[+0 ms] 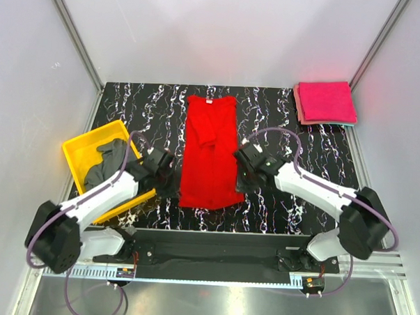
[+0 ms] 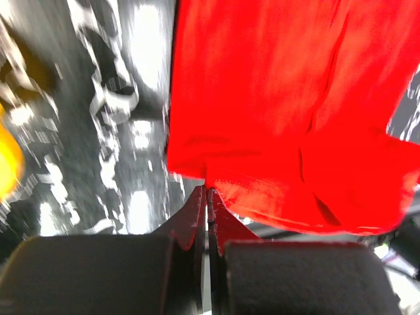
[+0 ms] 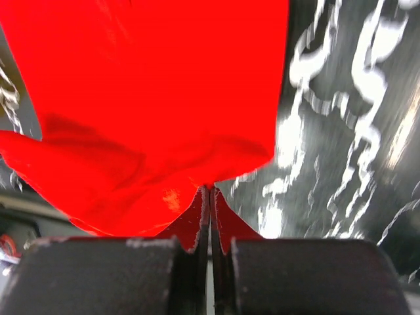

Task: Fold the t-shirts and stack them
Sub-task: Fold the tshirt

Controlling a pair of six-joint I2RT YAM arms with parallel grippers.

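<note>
A bright red t-shirt [image 1: 209,154] lies as a long narrow strip down the middle of the black marbled table [image 1: 149,106], white neck label at its far end and a sleeve folded across its upper part. My left gripper [image 1: 173,175] is shut, pinching the shirt's left edge near the hem; the left wrist view shows its tips [image 2: 208,189] closed on the red cloth [image 2: 282,98]. On the shirt's right edge my right gripper [image 1: 242,162] is shut too, its tips [image 3: 210,188] meeting on the red cloth [image 3: 151,85]. Magenta-pink folded t-shirts [image 1: 326,102] are stacked at the back right corner.
A yellow plastic tray [image 1: 81,146] sits at the table's left edge with a dark grey t-shirt [image 1: 105,163] crumpled inside, close behind my left arm. White walls and metal frame posts enclose the table on three sides.
</note>
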